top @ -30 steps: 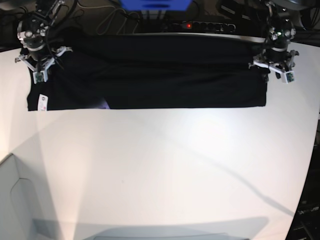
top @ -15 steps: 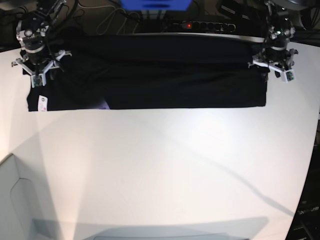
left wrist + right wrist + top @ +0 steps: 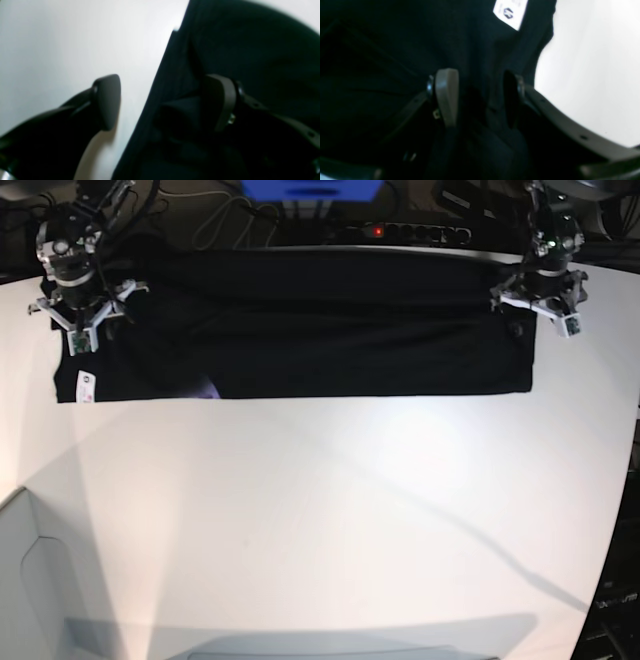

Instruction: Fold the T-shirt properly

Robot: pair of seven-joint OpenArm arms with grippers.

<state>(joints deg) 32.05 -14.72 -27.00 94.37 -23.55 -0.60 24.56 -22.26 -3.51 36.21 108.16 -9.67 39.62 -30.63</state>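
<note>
Both grippers released at the T-shirt's ends

The T-shirt (image 3: 300, 330) lies as a folded band on the surface (image 3: 320, 520); left gripper (image 3: 160, 102) and right gripper (image 3: 476, 97) hold fingers apart, gripping nothing, letting the fold settle.

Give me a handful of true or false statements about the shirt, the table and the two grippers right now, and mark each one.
1. The T-shirt lies as a long band along the far edge of the white table. True.
2. A small white tag shows near the shirt's corner under the right gripper. True.
3. The left gripper is clamped shut on the shirt. False: its fingers stand wide apart, one over bare table and one over the fabric.
4. The right gripper hovers over bare table, away from the shirt. False: both its fingers are over the black fabric.
5. The shirt is bright red. False: it is black.
</note>
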